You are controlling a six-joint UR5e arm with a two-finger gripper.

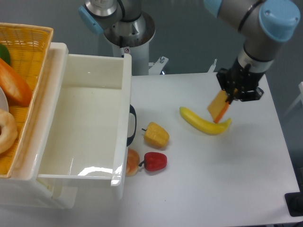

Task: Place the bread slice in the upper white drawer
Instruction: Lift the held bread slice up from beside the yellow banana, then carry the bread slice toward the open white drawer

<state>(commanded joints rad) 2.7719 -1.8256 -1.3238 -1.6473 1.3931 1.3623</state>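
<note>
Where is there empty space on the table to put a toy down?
Bare table spreads along the whole front and right side, past the banana. Another free strip lies behind the banana, toward the robot's base. The upper white drawer looks empty inside. It is crowded by the drawer handle, where the yellow pepper, red pepper and a small orange fruit sit close together.

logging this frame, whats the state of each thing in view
gripper: shut on the bread slice
bread slice: held tilted above the banana
upper white drawer: pulled open, nothing visible inside
banana: lying on the table
yellow bell pepper: lying on its side
red bell pepper: lying on its side
</note>
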